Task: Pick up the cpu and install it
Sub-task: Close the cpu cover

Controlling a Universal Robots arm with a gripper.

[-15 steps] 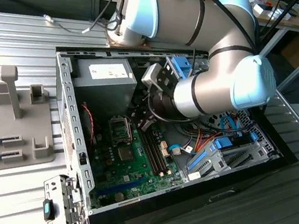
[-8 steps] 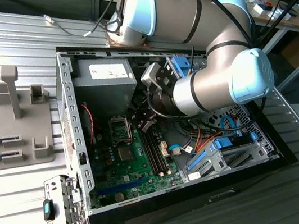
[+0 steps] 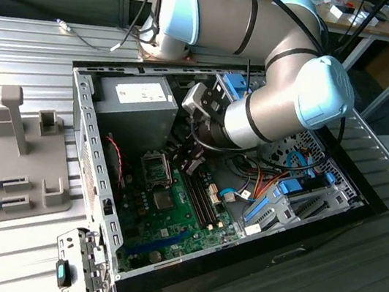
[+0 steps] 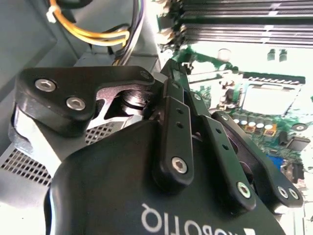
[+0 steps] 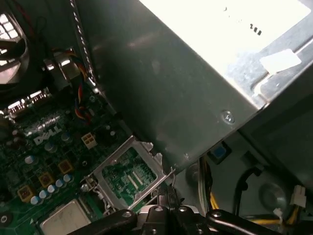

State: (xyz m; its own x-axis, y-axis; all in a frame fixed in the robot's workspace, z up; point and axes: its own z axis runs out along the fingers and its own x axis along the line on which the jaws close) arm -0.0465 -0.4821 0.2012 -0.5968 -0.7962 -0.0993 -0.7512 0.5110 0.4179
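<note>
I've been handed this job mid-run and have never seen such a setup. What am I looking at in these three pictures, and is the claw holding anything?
The jointed grey-and-blue machine is a robot arm, seen from a camera standing off it. It reaches into an open computer case lying on a ribbed metal table. The other two pictures come from cameras riding near the arm's wrist. Its claw hangs over the green motherboard, beside the grey power-supply box. In the first wrist view a socket frame sits near a silver-grey square chip on the board. I cannot tell whether that chip is the cpu, nor whether the claw holds anything.
</note>
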